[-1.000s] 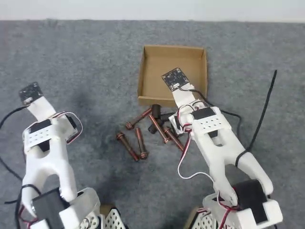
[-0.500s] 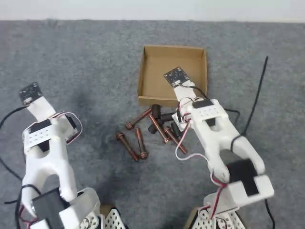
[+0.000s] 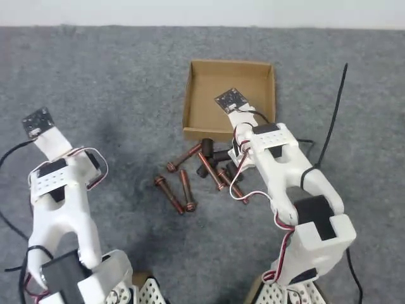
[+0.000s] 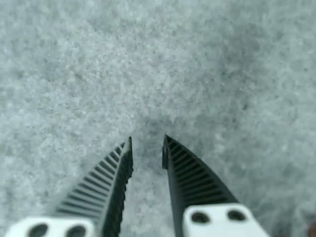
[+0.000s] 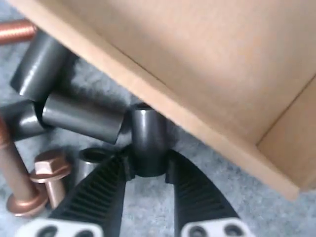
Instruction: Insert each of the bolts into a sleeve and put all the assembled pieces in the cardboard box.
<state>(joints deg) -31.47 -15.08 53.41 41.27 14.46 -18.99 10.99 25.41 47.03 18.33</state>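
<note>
The right tool (image 5: 148,161) is closed around a dark sleeve (image 5: 147,129). One finger (image 5: 106,192) presses each side of it near its closer end, so the grip looks firm. The sleeve points straight away from the tool, in line with its fingers, and the open far end almost touches the outer wall of the cardboard box (image 5: 207,133). Held by one end like this, the far bore stays free, and that is probably why: a bolt can then be fed in from the side the fingers do not cover.

The box wall stands just past the tool's tips, so any lift has to come up and back rather than forward. The other sleeves (image 5: 81,118) lie crowded beside the tool, one of them close against the held sleeve and likely to be dragged along. Two copper bolts (image 5: 49,170) lie next to the tool's finger, within easy reach.

In the high view more bolts (image 3: 185,189) lie loose on the grey table (image 3: 114,82), between the two arms. No piece is assembled yet, as far as I can see, and the box floor is bare.

The left tool (image 4: 147,140) hangs well apart from the pile with its fingers slightly apart over bare table. Nothing is between them. It seems to be waiting to take a bolt.
</note>
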